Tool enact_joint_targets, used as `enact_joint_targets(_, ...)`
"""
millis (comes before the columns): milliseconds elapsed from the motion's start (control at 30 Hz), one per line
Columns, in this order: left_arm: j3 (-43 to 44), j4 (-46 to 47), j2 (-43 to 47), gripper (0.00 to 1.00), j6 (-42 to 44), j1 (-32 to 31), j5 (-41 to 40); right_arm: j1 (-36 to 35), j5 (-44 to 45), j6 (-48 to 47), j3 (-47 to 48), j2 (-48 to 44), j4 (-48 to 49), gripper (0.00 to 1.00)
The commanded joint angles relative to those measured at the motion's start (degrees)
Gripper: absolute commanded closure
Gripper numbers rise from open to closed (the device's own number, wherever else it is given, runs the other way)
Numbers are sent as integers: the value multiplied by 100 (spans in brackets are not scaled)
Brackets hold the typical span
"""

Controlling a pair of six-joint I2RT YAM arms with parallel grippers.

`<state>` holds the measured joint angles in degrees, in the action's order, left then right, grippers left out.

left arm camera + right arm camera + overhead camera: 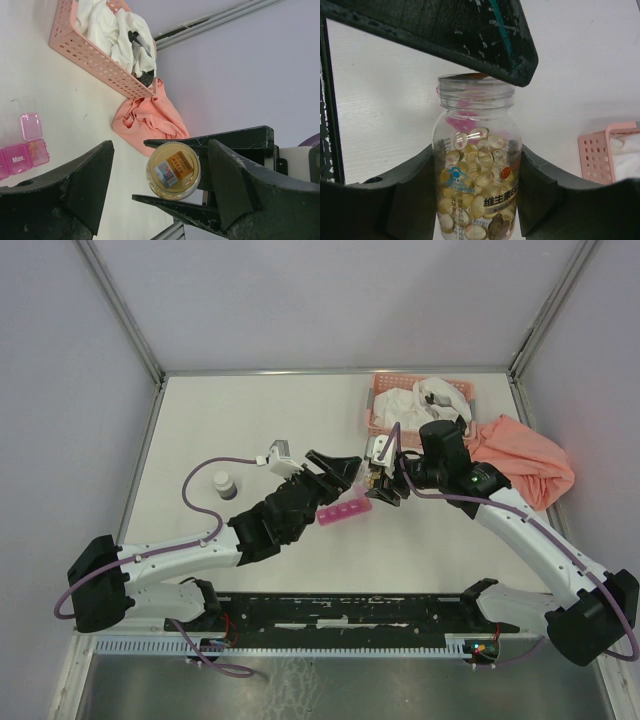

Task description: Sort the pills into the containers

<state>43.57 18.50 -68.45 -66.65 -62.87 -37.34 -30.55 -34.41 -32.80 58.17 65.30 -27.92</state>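
My right gripper (pixel 476 160) is shut on a clear capped bottle (pixel 477 170) full of yellow softgel pills (pixel 482 167). In the left wrist view the bottle's labelled end (pixel 173 171) lies between my left gripper's (pixel 161 156) wide fingers (pixel 87 175), with a gap on each side, so that gripper is open. The magenta-pink strip of containers (pixel 343 512) lies on the table just below both grippers. One of its lids (pixel 31 125) stands open, and a compartment (pixel 37 151) next to the "Mon." one holds yellowish pills. My left gripper (pixel 340 468) and right gripper (pixel 384 483) nearly meet above the strip.
A salmon lattice basket (pixel 375 410) with white cloth stands at the back right. An orange cloth (pixel 525 462) lies beside it. A small grey-white round object (pixel 225 483) sits on the table to the left, near the left arm's purple cable.
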Motion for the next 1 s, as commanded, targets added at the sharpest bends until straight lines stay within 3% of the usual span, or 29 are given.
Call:
enact_joint_targets(0,255,122,-56,18,-247,-51,-211,-46,29,-29,89,-8,173,94)
enact_joint_targets(367,345,198,-206,40,-253,-85,122,-63,72,-34,109,41,156,95)
enact_joint_targets(700,280,227,-222,67,-272,-90,377,-59,-58,125,189,102,102,94)
enact_joint_targets(867,-115,1009,-109,78,338,-66,731,-12,-701,524,414,260,-99,95)
enact_joint_targets(967,-496,1667,69,80,1061,66,1374,133,-1355,877,523,385,-168,95)
